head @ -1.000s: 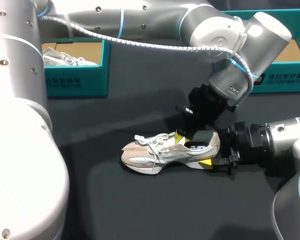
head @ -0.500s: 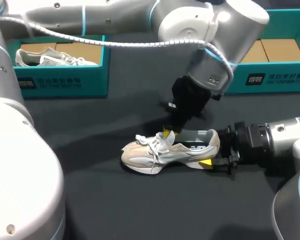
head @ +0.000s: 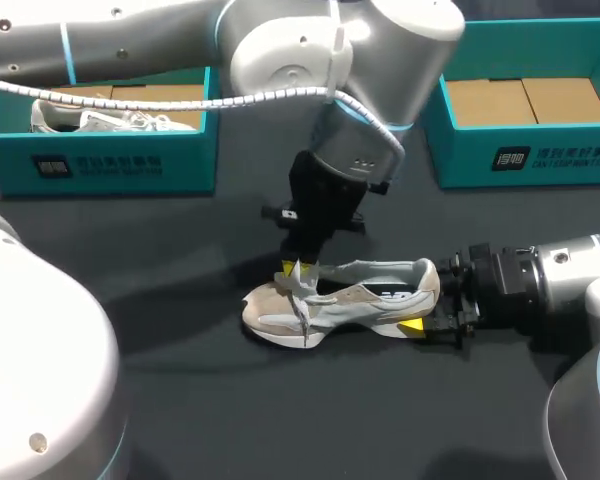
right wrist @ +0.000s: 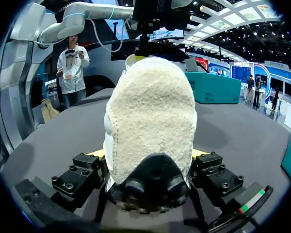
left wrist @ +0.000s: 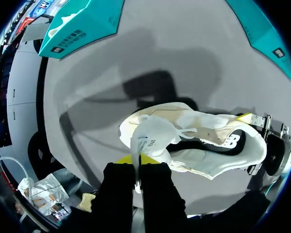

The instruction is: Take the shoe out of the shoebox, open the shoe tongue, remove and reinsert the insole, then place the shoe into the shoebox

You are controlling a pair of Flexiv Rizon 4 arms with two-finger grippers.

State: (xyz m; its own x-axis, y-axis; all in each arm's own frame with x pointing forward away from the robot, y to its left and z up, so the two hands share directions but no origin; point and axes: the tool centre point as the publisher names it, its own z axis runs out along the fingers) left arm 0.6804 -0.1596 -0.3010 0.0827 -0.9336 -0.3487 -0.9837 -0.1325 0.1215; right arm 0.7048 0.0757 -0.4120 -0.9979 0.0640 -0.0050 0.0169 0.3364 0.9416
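- The dark grey surface (head: pixel 180 400) carries two open teal cardboard shoeboxes along its far edge, one towards the left corner (head: pixel 110 165) and one towards the right (head: pixel 520 155).
- The white left arm (head: pixel 310 40) reaches past the middle; the right arm (head: pixel 570 285) lies low at the right edge.
- The beige-and-white mesh running shoe (head: pixel 350 305) stands on its sole near the middle of the surface, outside both boxes, with its toe towards the left edge.
- A second pale shoe (head: pixel 110 115) lies in the left shoebox, as the head view shows.
- The right gripper (head: pixel 425 298) holds the shoe's heel. The head view shows only one of its yellow tips; the right wrist view (right wrist: pixel 148 154) shows both fingers clamped against the heel, one on each side.
- The left gripper (head: pixel 292 270) hangs over the laces. The left wrist view (left wrist: pixel 137 160) shows its fingers pressed together on the white padded tongue (left wrist: pixel 148 138), lifted off the shoe's opening.
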